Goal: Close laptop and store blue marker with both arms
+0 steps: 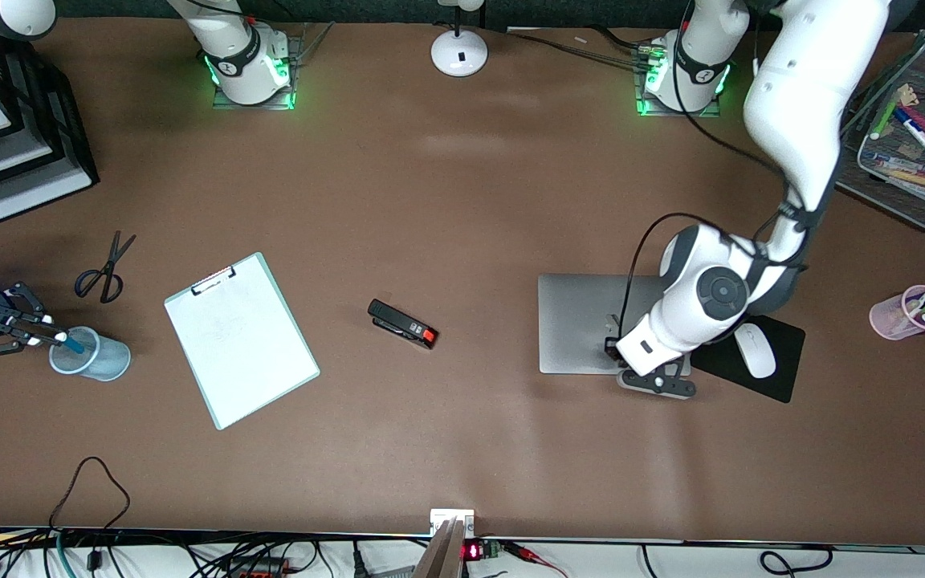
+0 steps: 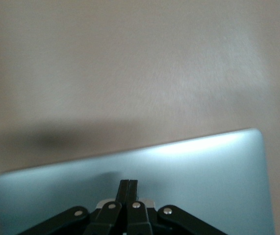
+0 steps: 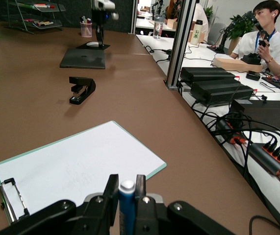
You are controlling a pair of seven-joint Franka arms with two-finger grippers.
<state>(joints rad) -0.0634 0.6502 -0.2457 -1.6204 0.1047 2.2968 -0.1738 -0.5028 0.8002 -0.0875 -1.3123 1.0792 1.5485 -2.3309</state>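
The laptop (image 1: pixel 579 321) lies closed and flat, its silver-grey lid up, toward the left arm's end of the table. My left gripper (image 1: pixel 615 347) is shut, and its tips are above the lid (image 2: pixel 193 166) near the edge, as the left wrist view (image 2: pixel 128 182) shows. My right gripper (image 1: pixel 57 337) is shut on the blue marker (image 1: pixel 71 342) over the mouth of a pale blue mesh cup (image 1: pixel 97 357) at the right arm's end. The right wrist view shows the marker (image 3: pixel 126 198) held between the right gripper's fingers (image 3: pixel 111 188), white end up. That view also shows the closed laptop (image 3: pixel 83 58).
A clipboard (image 1: pixel 242 337) and a black stapler (image 1: pixel 402 323) lie between the cup and the laptop, and scissors lie just behind the cup. A white mouse (image 1: pixel 754 349) on a black mouse pad (image 1: pixel 784 377) sits beside the laptop. A pink cup (image 1: pixel 896 315), a wire tray (image 1: pixel 908 205) and stacked paper trays (image 1: pixel 21 160) stand at the table's ends.
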